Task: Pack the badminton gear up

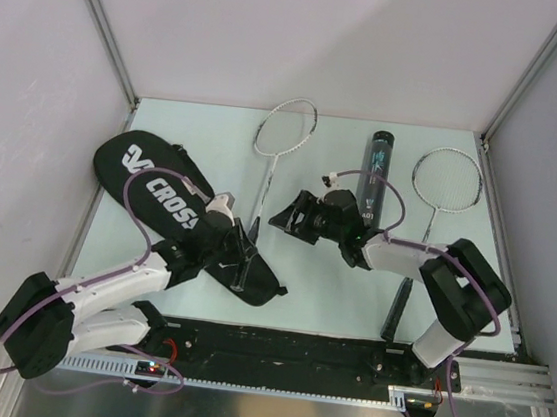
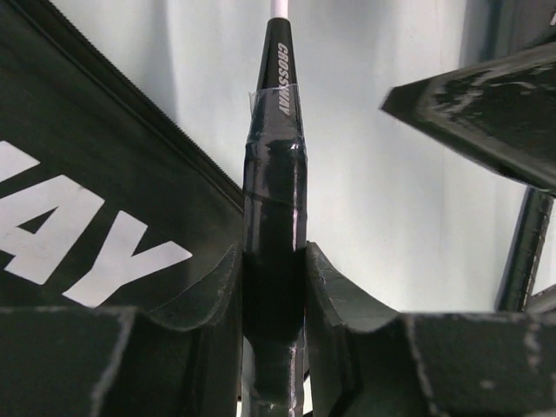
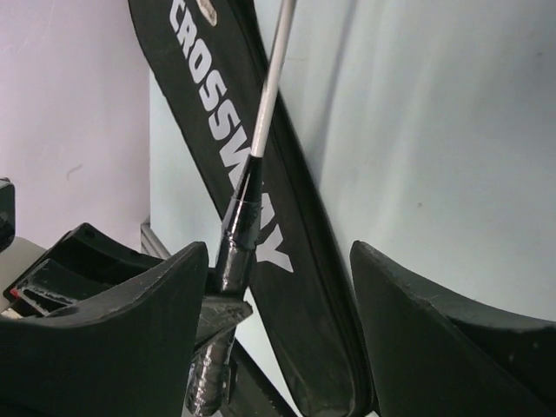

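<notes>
Left gripper clamped on racket handle, over the bag's near end, likely for sliding it in. Right gripper gapes wide by the shaft, probably to steady it.

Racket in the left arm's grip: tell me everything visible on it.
A thin silver-framed racket with an oval strung head, slim pale shaft and glossy black tape-wrapped handle, its cone lettered CROSSWAY. Its head points toward the table's far edge. The left gripper has its jaws shut on the handle, beside the black white-lettered racket bag. The right gripper hangs open at the shaft's base.
</notes>
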Controlling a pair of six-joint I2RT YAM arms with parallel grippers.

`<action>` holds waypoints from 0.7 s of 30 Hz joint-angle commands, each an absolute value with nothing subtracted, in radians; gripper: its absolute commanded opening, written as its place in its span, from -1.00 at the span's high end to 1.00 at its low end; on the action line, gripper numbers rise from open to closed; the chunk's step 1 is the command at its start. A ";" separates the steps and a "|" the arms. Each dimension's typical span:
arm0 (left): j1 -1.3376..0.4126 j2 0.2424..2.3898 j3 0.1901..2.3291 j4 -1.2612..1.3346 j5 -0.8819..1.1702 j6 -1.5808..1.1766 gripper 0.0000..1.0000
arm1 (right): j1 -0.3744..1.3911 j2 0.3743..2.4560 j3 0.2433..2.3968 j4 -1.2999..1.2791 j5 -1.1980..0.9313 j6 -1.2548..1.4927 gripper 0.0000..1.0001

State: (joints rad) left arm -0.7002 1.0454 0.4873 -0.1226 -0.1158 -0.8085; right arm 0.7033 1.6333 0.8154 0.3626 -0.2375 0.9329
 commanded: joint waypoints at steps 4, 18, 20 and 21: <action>-0.721 1.043 0.474 0.093 -0.062 -0.824 1.00 | 0.729 1.742 0.811 0.611 -0.346 1.029 -0.39; -0.756 0.986 0.394 0.236 -0.030 -0.855 0.85 | 0.760 1.789 0.799 0.706 -0.332 1.068 0.29; -0.757 0.973 0.386 0.237 -0.032 -0.858 0.57 | 0.757 1.777 0.784 0.712 -0.320 1.064 0.59; -0.757 0.964 0.383 0.237 -0.034 -0.855 0.41 | 0.753 1.768 0.776 0.713 -0.318 1.060 0.71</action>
State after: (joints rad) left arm -0.7483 1.0096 0.3855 0.1173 -0.0376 -0.8467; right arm 0.7479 1.7824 0.7982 0.6399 -0.3241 1.0702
